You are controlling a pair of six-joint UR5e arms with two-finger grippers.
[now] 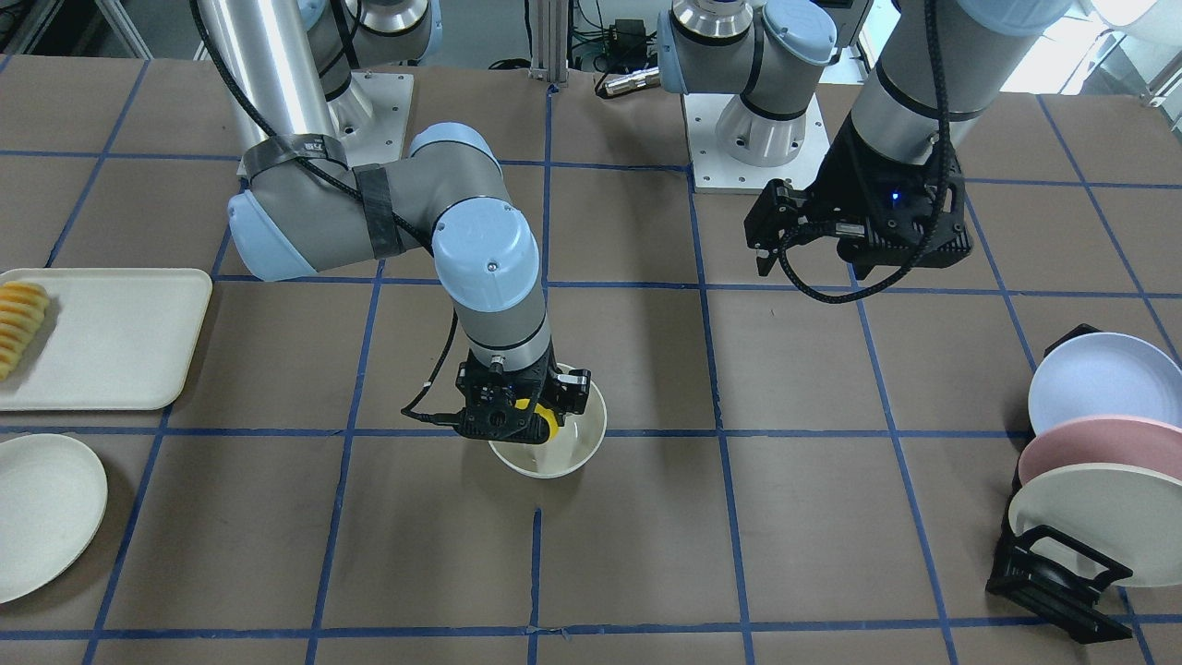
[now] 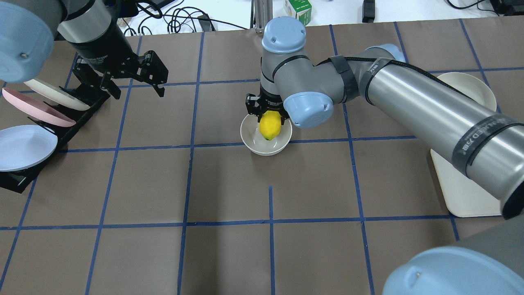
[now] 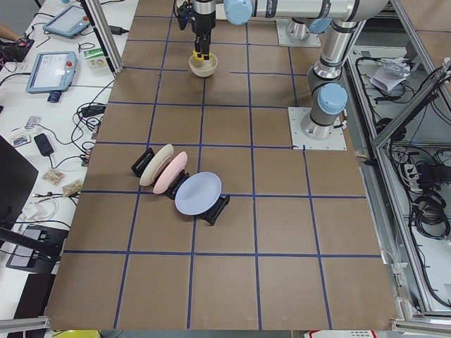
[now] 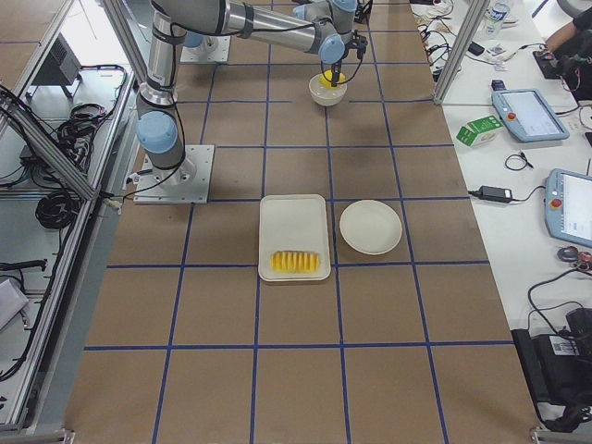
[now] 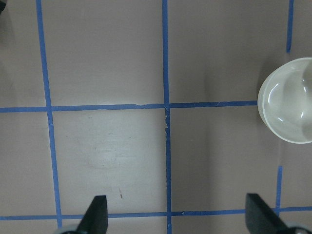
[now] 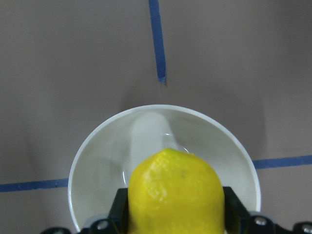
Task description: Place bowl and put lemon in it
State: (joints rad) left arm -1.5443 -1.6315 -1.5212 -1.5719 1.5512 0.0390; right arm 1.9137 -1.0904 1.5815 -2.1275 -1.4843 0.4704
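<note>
The off-white bowl (image 2: 266, 146) stands upright on the brown table near its middle; it also shows in the front view (image 1: 559, 457) and the right wrist view (image 6: 97, 146). My right gripper (image 2: 268, 112) is shut on the yellow lemon (image 2: 270, 125) and holds it just over the bowl's inside, lying sideways. The lemon fills the bottom of the right wrist view (image 6: 175, 195). I cannot tell whether it touches the bowl's bottom. My left gripper (image 2: 152, 78) is open and empty, raised over the table well away from the bowl (image 5: 285, 107).
A black rack (image 2: 24, 180) with blue, pink and cream plates stands at the robot's left (image 1: 1099, 462). A cream tray (image 1: 120, 337) with sliced yellow-orange food (image 1: 18, 323) and a flat cream plate (image 1: 42, 513) lie at the robot's right.
</note>
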